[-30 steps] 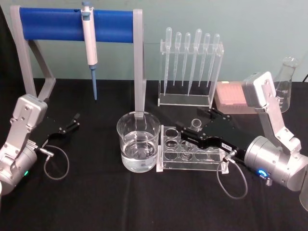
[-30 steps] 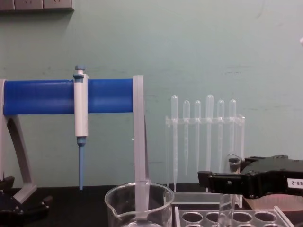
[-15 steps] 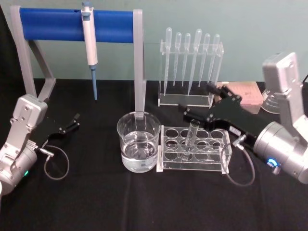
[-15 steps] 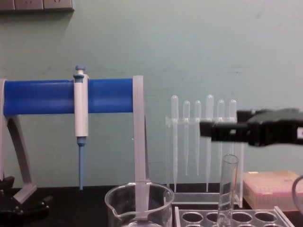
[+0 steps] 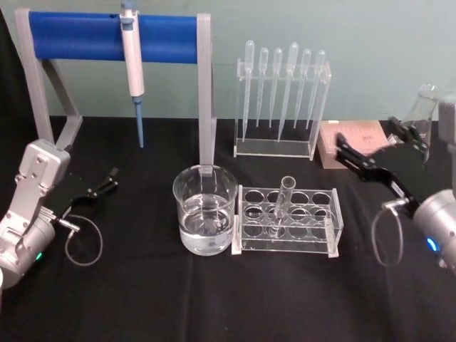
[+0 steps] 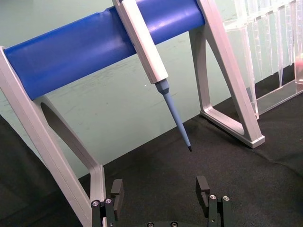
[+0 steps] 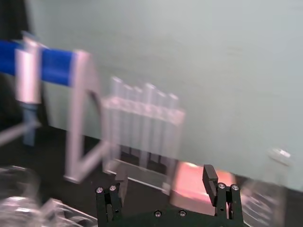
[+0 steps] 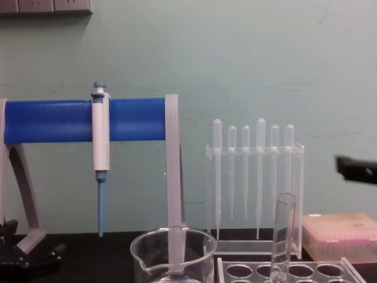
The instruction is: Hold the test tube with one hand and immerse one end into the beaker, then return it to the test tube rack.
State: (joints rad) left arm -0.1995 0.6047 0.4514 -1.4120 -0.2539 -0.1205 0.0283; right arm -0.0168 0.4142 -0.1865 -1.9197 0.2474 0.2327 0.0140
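1. Test tube (image 5: 283, 204): stands upright, leaning slightly, in a hole of the clear rack (image 5: 288, 220) near the middle of the tabletop (image 5: 214, 299); nothing grips it. In the chest view its open rim rises above the rack (image 8: 283, 237).
2. Beaker (image 5: 205, 210): just beside the rack's left end, partly filled with clear liquid.
3. Right gripper (image 5: 377, 158): raised above the right part of the tabletop, well apart from the tube, fingers spread and empty; the right wrist view shows the two fingers (image 7: 210, 178) apart.
4. Left gripper (image 5: 108, 180): low near the left edge, fingers (image 6: 202, 185) spread, empty.
5. Behind: a blue-barred stand (image 5: 107, 37) carrying a pipettor (image 5: 132, 65), a pipette rack (image 5: 279, 103), a pink box (image 5: 353, 140) and a flask (image 5: 422, 107) near the far right corner.
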